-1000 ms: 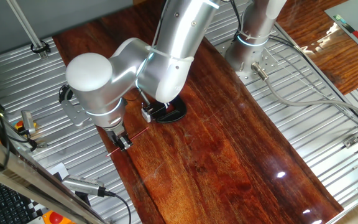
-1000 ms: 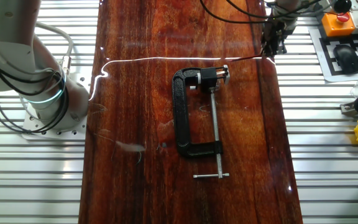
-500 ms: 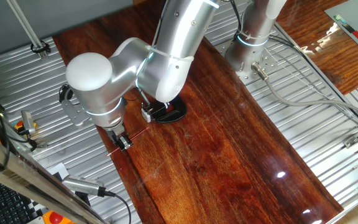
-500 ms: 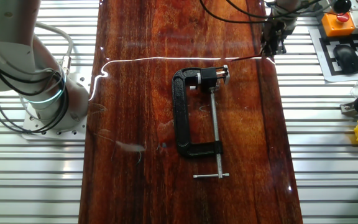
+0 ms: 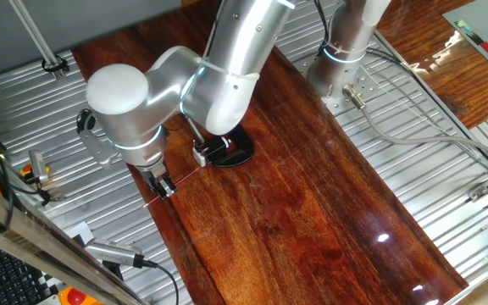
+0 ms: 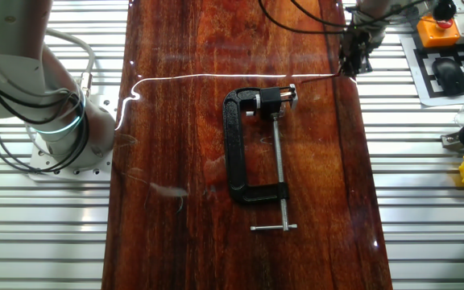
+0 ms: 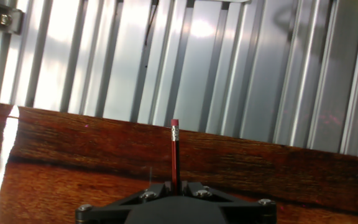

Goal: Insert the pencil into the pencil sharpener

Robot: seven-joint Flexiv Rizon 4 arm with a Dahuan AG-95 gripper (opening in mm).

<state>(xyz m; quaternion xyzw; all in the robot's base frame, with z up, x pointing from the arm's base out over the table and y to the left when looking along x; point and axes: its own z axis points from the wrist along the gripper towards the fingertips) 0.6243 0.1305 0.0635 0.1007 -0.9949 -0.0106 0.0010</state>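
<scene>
Pencil, thin, red, with a metal ferrule, is clenched in the hand above glossy wood.

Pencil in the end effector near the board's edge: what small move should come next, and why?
Probably a short carry toward the pencil sharpener, keeping the tip in line with it. The end effector is shut on the pencil at the wooden board's edge, and the sharpener sits apart from it, by the black clamp.
</scene>
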